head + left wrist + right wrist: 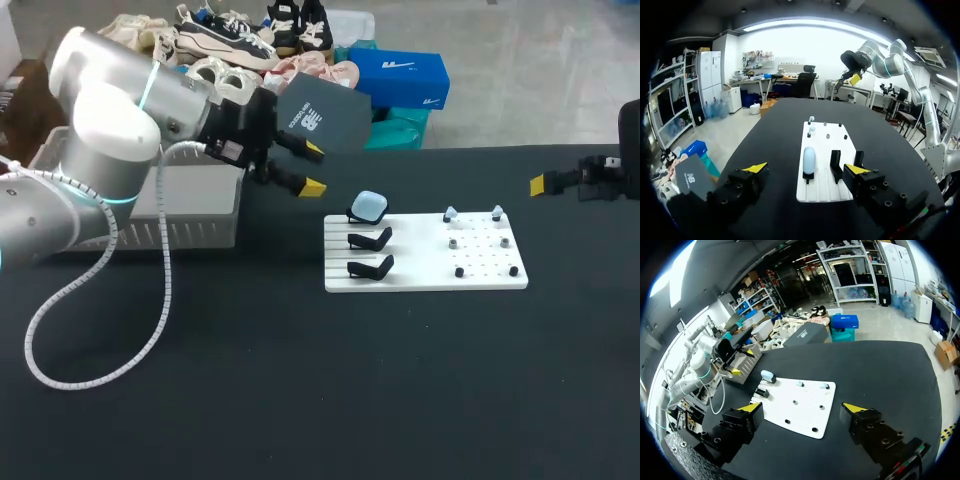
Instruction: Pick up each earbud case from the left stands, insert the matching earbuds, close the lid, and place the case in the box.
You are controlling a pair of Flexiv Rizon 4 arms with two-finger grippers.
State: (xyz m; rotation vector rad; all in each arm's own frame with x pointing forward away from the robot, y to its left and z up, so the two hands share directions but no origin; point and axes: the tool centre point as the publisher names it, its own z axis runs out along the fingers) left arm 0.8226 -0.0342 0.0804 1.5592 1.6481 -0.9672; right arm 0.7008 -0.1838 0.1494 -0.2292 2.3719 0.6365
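While both arms sit off the board, the pale blue earbud case (370, 206) rests on the farthest of three black stands at the left side of the white board (420, 265). The middle stand (370, 239) and near stand (370, 267) hold nothing. On the board's right side, two pale earbuds (450, 213) (497, 212) sit on the far pegs. Smaller grey and dark pieces sit on the pegs nearer the robot, too small to tell what they are.

The left gripper (313, 168) is above the table (300, 380), just beside the right end of the box (200, 230) and near the case. Its fingers are apart and grip nothing. The right gripper (802, 409) is at the table's right side, well apart from the board, with its fingers wide apart and empty. A white coiled cable (100, 340) from the left arm loops on the table.
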